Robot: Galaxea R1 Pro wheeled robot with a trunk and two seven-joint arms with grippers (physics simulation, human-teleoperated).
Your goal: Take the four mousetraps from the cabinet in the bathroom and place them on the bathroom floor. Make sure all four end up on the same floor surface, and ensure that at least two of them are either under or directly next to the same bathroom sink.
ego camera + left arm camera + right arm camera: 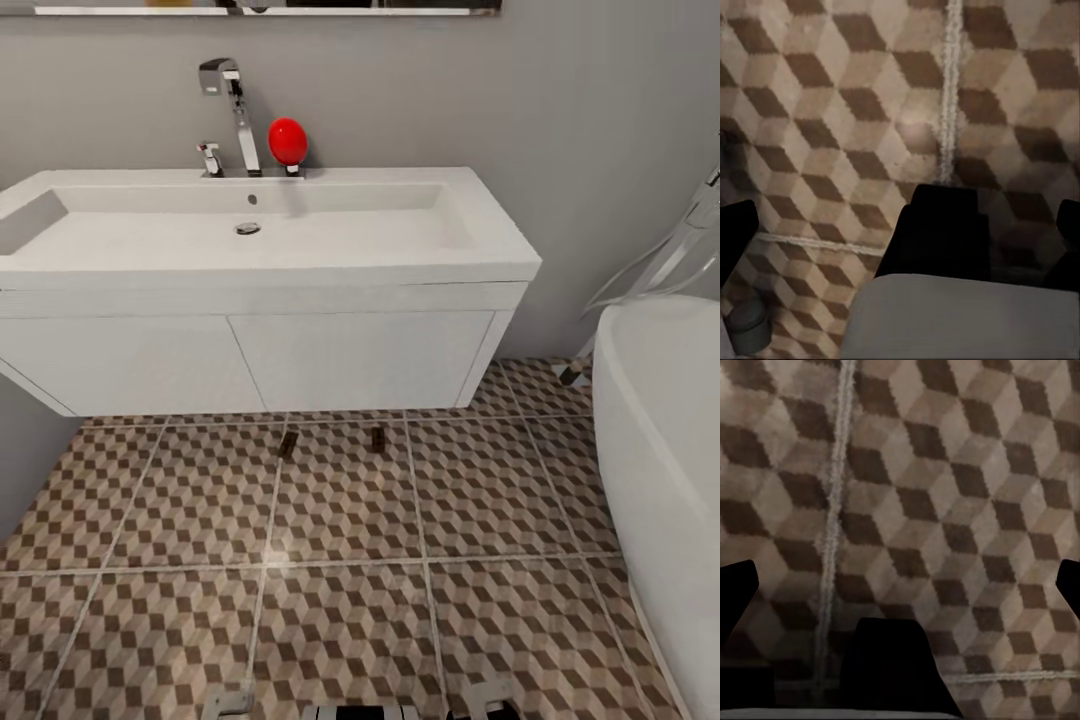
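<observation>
I see bathroom floor (340,600) beneath both wrists; sink (260,250) ahead; two mousetraps (288,444) (377,439) at its vanity foot, well beyond my left gripper (900,225) and right gripper (900,585), both spread, empty. Traps likely light, stiff, thin: pinch long edges

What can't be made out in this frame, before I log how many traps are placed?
- Head view: two mousetraps lie by the sink vanity; too small to show detail. Any others are not seen.
- Head view: the bathtub is cut by the right edge.
- Wrist views: dark finger tips at the frame edges over the bathroom floor; nothing visible between the jaws, apparently open.
</observation>
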